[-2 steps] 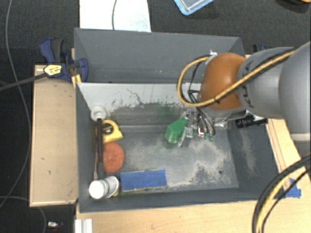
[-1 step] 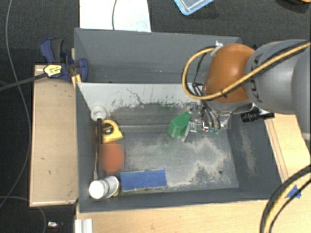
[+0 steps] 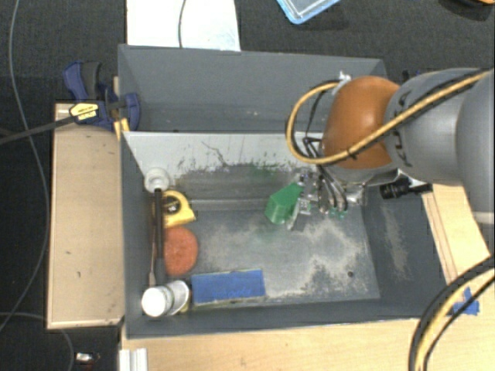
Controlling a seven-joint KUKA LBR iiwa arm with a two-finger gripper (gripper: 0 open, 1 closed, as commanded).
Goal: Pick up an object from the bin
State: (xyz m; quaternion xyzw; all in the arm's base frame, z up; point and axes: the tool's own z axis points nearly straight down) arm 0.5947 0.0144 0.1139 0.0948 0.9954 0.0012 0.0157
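**Gripper down at green object, mid-right of bin**

Arm [image 3: 452,130] comes in from the right, with its orange cover [image 3: 360,118] over the bin's right half and looped cables [image 3: 303,114] beside the cover. Gripper [image 3: 311,205] sits low over the floor of the grey bin [image 3: 232,83], right of centre and towards the back.

A green object [image 3: 281,205], small, chunky and irregular, lies right at the gripper's left side, touching it or just about. It's plastic by the look, kind unclear. Cannot tell how far the gripper is open, nor whether it has hold of the green object, since the wrist hardware blocks that spot. Cannot tell if the green object is resting on the floor or lifted off it.

The other things are well apart from the gripper, lined along the left wall and front-left corner:
- yellow tape measure [image 3: 179,208], back-left
- orange-red round thing [image 3: 181,252] just in front of it, ball or scrubber, can't say which
- long thin tool [image 3: 155,242] with a dark shaft and pale head, lying along the left wall beside both
- white bottle [image 3: 164,300] on its side in the front-left corner
- blue rectangular block [image 3: 229,286], sponge-like, flat against the front wall, just right of the bottle

Floor around the gripper is scuffed bare metal.
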